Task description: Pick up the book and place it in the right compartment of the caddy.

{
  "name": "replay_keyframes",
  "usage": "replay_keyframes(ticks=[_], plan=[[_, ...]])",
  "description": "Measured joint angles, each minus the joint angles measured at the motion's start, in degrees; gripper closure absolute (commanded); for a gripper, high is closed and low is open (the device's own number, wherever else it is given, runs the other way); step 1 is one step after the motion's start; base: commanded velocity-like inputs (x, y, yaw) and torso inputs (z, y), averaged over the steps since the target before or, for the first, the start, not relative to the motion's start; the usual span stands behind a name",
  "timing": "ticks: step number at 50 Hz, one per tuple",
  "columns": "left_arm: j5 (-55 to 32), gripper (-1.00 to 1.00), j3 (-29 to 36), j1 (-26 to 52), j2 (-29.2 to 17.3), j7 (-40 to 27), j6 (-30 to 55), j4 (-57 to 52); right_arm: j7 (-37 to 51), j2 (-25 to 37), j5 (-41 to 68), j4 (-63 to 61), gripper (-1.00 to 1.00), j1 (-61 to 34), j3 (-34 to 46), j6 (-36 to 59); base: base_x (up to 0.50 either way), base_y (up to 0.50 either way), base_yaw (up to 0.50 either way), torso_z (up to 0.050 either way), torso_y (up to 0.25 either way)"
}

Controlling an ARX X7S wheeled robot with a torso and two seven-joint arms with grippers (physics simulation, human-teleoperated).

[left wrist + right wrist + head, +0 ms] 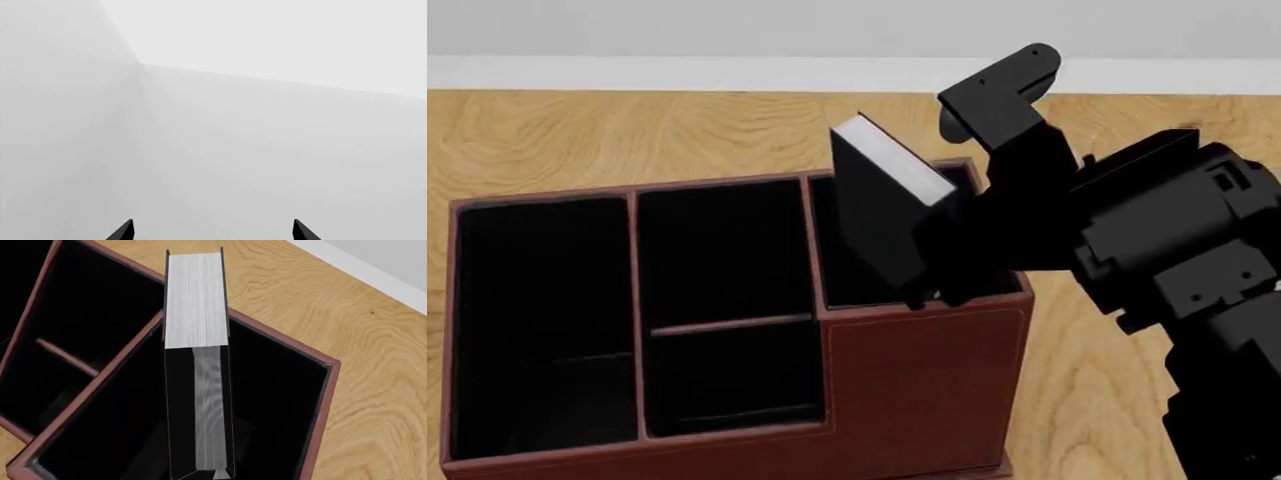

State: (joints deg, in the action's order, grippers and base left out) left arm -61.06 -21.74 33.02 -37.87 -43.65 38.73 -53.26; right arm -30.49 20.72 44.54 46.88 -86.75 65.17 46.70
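Note:
My right gripper (945, 272) is shut on the book (888, 200), a black hardcover with white page edges (195, 305). The book hangs tilted over the right compartment (843, 285) of the reddish-brown caddy (921, 380). Its lower end is down at the compartment's rim and its upper end leans toward the far left. In the right wrist view the book lies across the deep black right compartment (280, 390), which shows on both sides of it. My left gripper (213, 229) is open with nothing between its fingertips, facing a blank pale wall. It does not show in the head view.
The caddy stands on a wooden surface (694, 130) with a white wall strip behind. Left of the right compartment are a middle section with a low divider (731, 325) and a long narrow section (541, 320). My right arm (1174, 240) fills the space to the caddy's right.

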Motion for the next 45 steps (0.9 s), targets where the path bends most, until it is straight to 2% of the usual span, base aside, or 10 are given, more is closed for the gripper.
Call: replay_keyframes(ticks=[24,25,45], plan=[[0.81,-1.00,0.59,-0.56,-0.68,-0.26,-0.17,0.09,-3.93,-4.97,-2.12,13.71,1.00,1.34,1.53,-8.11,0.00,0.00,0.00,0.000,0.001],[0.86,-1.00,0.63,-0.58,-0.70,-0.26,-0.17,0.09,-4.16,-5.11,-1.93,14.26,-1.00,1.26,1.64,-8.30,0.00,0.00,0.00,0.000,0.000],[-1.50,-1.00,-0.71,-1.03,-2.28,-1.68,0.00,-0.84,-4.42,-5.96,-4.65,14.93,-1.00,0.98,-0.35,-10.31,0.00,0.00,0.00,0.000,0.000]])
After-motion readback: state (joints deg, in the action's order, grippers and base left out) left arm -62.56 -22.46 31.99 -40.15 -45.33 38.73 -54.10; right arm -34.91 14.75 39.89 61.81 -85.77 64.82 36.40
